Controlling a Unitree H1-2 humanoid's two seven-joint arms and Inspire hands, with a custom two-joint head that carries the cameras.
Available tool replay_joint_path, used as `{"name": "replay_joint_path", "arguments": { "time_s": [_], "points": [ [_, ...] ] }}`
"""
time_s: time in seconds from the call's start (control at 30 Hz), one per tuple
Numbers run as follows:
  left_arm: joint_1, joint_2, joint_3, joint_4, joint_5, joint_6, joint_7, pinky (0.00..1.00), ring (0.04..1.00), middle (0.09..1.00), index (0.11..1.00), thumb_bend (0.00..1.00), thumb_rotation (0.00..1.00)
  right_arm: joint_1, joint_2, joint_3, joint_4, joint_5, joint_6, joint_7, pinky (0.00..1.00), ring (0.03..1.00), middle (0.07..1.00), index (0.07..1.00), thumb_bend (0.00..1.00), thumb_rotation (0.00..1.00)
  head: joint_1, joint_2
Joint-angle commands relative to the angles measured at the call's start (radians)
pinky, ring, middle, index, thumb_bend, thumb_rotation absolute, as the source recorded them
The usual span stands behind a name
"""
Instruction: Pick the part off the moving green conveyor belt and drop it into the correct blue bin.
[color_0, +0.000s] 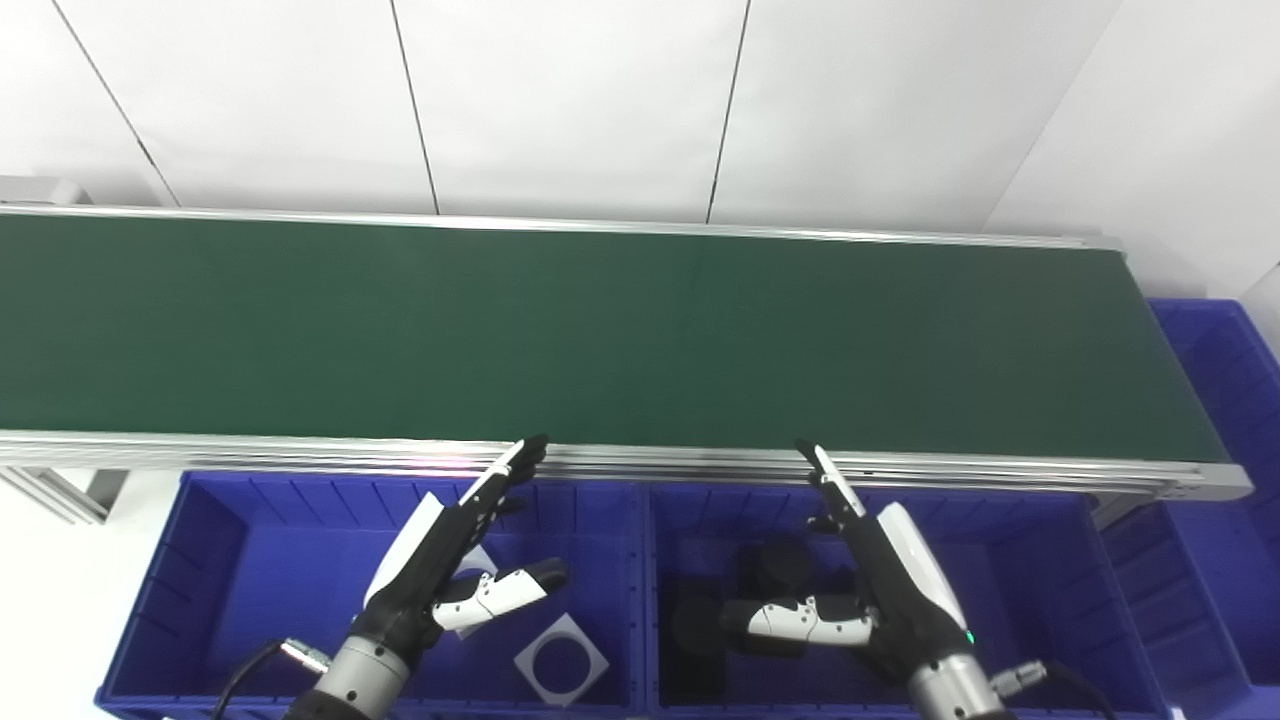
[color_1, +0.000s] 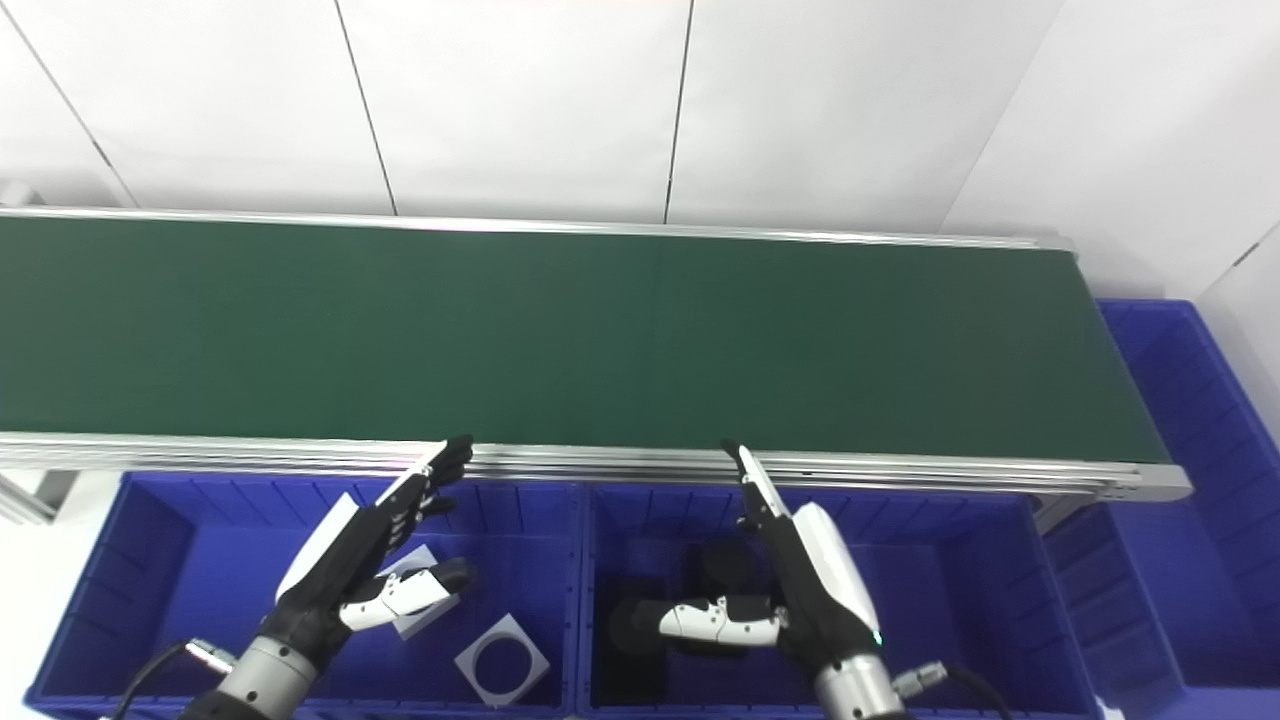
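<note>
A: status?
B: green conveyor belt (color_0: 600, 330) bare, no part in view; my left hand (color_0: 455, 565) and right hand (color_0: 865, 585) hover over blue bins (color_0: 250, 520), fingers spread, holding nothing; white plates and black parts already binned; pick not begun.

The right hand (color_0: 880, 590) partly hides black parts (color_0: 775, 570) in the bin (color_0: 1050, 560).

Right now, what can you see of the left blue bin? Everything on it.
The left blue bin is an open-topped box that looks like moulded plastic, with ribbed inner walls. It sits level just below the conveyor's near rail, side by side with a second blue bin on its right. Inside lie flat white square plates; one has a round hole. The left hand hovers open above it; contact cannot be confirmed. Its near edge is cut off by the frame.
</note>
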Motion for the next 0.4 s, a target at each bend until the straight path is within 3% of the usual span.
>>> {"name": "replay_joint_path", "arguments": {
  "time_s": [0.0, 0.37],
  "points": [
    [-0.003, -0.007, 0.009, -0.014, -0.022, -0.059, 0.021, 0.89, 0.96, 0.964, 0.959, 0.7, 0.72, -0.004, 0.004, -0.012, -0.027, 0.08, -0.063, 0.002, 0.89, 0.972, 1.0, 1.0, 0.89, 0.36, 0.002, -0.005],
    [0.017, -0.009, 0.015, -0.005, -0.051, -0.096, 0.029, 0.86, 0.95, 0.967, 0.955, 0.71, 0.73, -0.002, -0.001, -0.009, 0.01, 0.168, -0.057, -0.011, 0.89, 0.941, 0.97, 1.0, 0.88, 0.35, 0.017, -0.045]
  ]
}}
